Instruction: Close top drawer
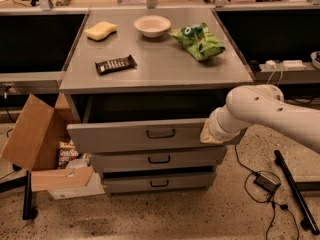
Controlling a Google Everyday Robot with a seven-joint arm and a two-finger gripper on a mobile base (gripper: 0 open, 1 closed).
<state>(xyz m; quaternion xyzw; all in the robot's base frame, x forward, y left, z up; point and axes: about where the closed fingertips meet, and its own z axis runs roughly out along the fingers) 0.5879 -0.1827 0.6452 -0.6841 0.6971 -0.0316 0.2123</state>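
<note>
The top drawer (140, 134) is a wide grey metal drawer with a dark loop handle (160, 133) at its centre. It stands partly pulled out of the grey cabinet, with a dark gap behind its front panel. My white arm comes in from the right. My gripper (209, 135) is at the right end of the drawer front, against the panel, and is mostly hidden behind the wrist.
Two lower grey drawers (159, 159) sit below. On the cabinet top (165, 64) lie a yellow sponge (100, 30), a white bowl (152, 25), a green chip bag (198, 40) and a dark snack bar (115, 64). An open cardboard box (35, 139) stands at left. Cables (265, 181) lie on the floor at right.
</note>
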